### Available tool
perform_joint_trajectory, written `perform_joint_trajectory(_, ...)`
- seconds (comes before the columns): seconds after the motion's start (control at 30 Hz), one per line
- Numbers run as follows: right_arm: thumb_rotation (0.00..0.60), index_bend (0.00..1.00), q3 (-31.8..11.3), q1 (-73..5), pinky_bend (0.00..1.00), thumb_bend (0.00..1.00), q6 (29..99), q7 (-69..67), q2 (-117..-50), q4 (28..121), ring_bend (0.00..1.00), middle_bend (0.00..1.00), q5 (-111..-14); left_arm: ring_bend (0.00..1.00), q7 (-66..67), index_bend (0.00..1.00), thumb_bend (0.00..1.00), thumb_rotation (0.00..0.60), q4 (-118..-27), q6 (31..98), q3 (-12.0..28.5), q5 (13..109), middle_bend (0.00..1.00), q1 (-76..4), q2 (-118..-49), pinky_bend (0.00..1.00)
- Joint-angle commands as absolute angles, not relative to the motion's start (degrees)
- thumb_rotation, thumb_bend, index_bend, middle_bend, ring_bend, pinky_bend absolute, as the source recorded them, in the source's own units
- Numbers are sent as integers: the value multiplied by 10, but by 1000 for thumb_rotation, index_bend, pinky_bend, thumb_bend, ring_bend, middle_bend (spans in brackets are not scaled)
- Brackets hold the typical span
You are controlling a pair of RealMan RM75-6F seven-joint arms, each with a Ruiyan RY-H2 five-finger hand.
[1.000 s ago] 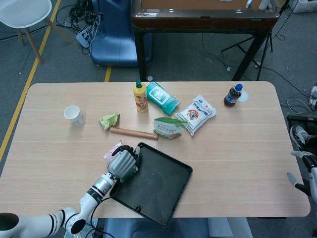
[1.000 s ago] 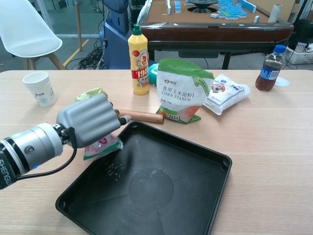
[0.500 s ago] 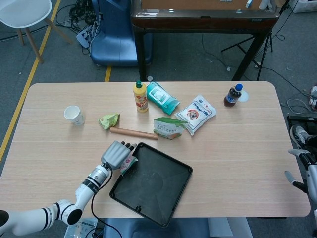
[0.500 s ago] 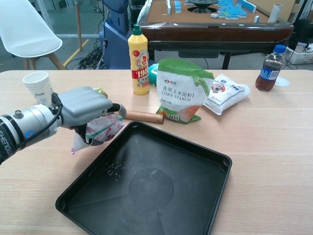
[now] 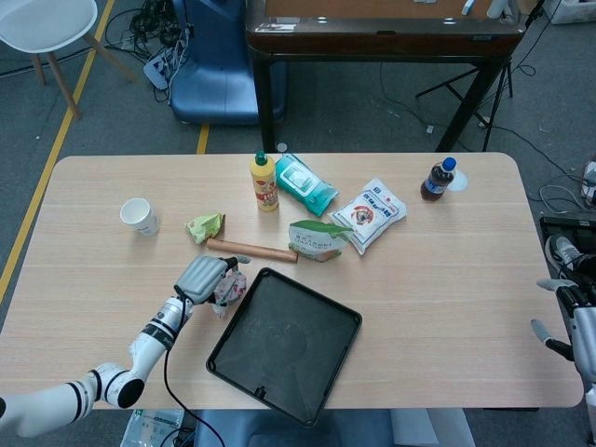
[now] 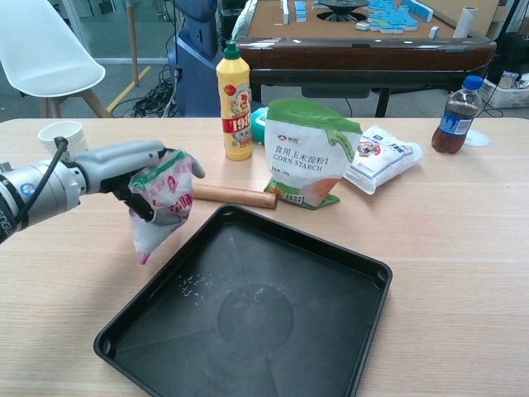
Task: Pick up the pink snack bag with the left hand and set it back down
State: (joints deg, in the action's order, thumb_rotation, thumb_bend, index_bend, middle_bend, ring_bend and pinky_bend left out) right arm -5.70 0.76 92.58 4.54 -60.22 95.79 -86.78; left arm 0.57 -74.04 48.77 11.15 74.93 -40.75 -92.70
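My left hand (image 6: 132,165) (image 5: 201,277) grips the pink snack bag (image 6: 160,208) (image 5: 226,290) by its top, and the bag hangs tilted above the table, left of the black tray (image 6: 273,314) (image 5: 287,343). Its lower corner points down toward the tabletop near the tray's left rim. In the head view, part of my right hand (image 5: 563,315) shows at the far right edge beside the table, with its fingers too small to read. The chest view does not show it.
Behind the bag lie a wooden rolling pin (image 6: 233,196), a yellow bottle (image 6: 234,102), a corn starch bag (image 6: 307,154), a white snack bag (image 6: 378,159) and a cola bottle (image 6: 457,117). A paper cup (image 6: 59,134) stands far left, a green wrapper (image 5: 205,226) beside it.
My left hand has kept hold of the pink bag and turned it, moving up and to the left, away from the tray's rim.
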Motion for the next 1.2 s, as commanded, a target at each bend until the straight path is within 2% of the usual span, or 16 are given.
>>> perform_joint_trajectory(0.03, 600, 334, -57, 9, 246, 195, 927, 47, -602, 959, 213, 387, -868, 480, -65, 231, 375, 600, -712, 466, 101, 773, 439, -416, -930, 798)
perform_joint_trajectory(0.17, 600, 334, -55, 11, 246, 195, 929, 49, -602, 961, 213, 387, -867, 464, -110, 214, 375, 600, -687, 463, 89, 798, 438, -425, -937, 793)
perform_joint_trajectory(0.4, 600, 334, -56, 14, 246, 196, 932, 49, -603, 961, 213, 387, -863, 331, -158, 125, 375, 600, -680, 444, 74, 812, 345, -437, -931, 638)
perform_joint_trajectory(0.6, 600, 334, -55, 14, 246, 196, 930, 46, -604, 957, 213, 389, -863, 287, -171, 64, 375, 600, -678, 443, 67, 817, 294, -443, -929, 562)
perform_joint_trajectory(0.77, 600, 335, -56, 14, 246, 195, 931, 44, -605, 955, 213, 389, -862, 243, -174, 4, 375, 600, -693, 450, 63, 822, 231, -445, -918, 546)
perform_joint_trajectory(1.0, 600, 335, -57, 11, 246, 196, 928, 41, -607, 951, 213, 392, -863, 167, -163, 0, 373, 600, -730, 451, 59, 815, 134, -444, -900, 475)
perform_joint_trajectory(1.2, 600, 334, -57, 11, 246, 195, 929, 38, -608, 949, 213, 393, -863, 129, -149, 0, 346, 600, -768, 459, 62, 806, 101, -443, -883, 412)
